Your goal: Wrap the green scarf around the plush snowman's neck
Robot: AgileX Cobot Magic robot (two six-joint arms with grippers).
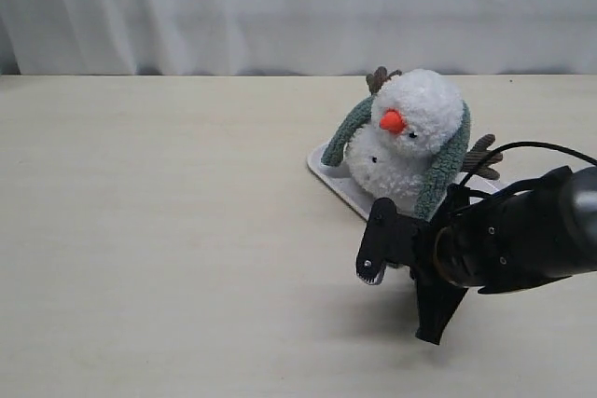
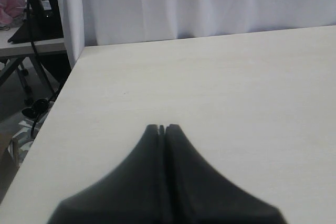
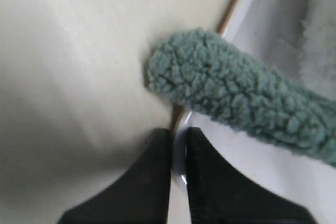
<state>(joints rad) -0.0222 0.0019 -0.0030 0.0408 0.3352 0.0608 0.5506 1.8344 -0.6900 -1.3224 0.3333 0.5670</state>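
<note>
**Limp scarf end lies just off the right jaws**

The right gripper (image 3: 179,132) has its jaws almost together, with only a thin slit between them. The rim of the tray (image 3: 236,171) shows through that slit, and it cannot be told whether they nip it. Just beyond their tips lies one rounded end of the scarf (image 3: 236,98), resting across the tray rim and onto the counter (image 1: 168,230). In the exterior view the scarf runs up one side of the snowman (image 1: 415,128), behind the neck and down the other side. Both ends hang in front, uncrossed. The snowman sits on the tray toward the counter's right. The left gripper (image 2: 161,127), jaws pressed together on nothing, hangs over the counter well apart from all this.

The fleece looks light, limp and deep-piled. It should squash and hold well in the jaws, but it will sag and drag rather than keep a shape. The likeliest hold is across its width, just behind the rounded end, with the jaws opened wider first. The snowman looks equally light, so a hard tug could tip or slide it.
</note>
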